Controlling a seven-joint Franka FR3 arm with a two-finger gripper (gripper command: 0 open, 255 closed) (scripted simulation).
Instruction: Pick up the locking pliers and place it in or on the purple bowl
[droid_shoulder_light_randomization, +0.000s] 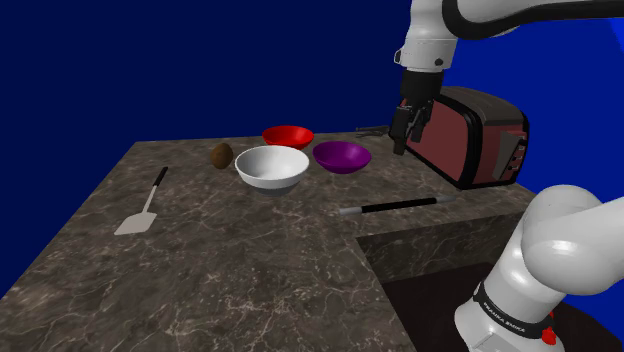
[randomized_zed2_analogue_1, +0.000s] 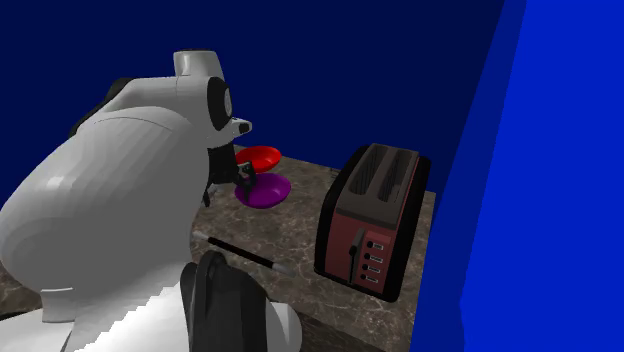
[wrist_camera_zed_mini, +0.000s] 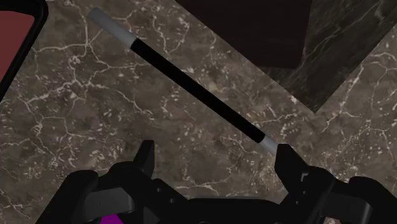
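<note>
The locking pliers (droid_shoulder_light_randomization: 370, 128) show as a small grey tool lying on the marble counter, behind the purple bowl (droid_shoulder_light_randomization: 342, 156) and beside the toaster. My black gripper (droid_shoulder_light_randomization: 403, 135) hangs above the counter between the purple bowl and the toaster, a little to the right of the pliers in the shoulder view. In the wrist view the gripper (wrist_camera_zed_mini: 216, 162) is open with nothing between its fingers, which stand wide apart over the bare counter. A sliver of the purple bowl (wrist_camera_zed_mini: 111, 219) peeks out beneath the hand. The purple bowl (randomized_zed2_analogue_1: 265, 190) is empty.
A dark red toaster (droid_shoulder_light_randomization: 478, 135) stands close on the gripper's right. A black wand with grey tips (droid_shoulder_light_randomization: 395, 207) lies near the counter's front edge (wrist_camera_zed_mini: 191, 83). A red bowl (droid_shoulder_light_randomization: 288, 136), white bowl (droid_shoulder_light_randomization: 272, 167), brown round object (droid_shoulder_light_randomization: 222, 155) and spatula (droid_shoulder_light_randomization: 140, 205) sit further left.
</note>
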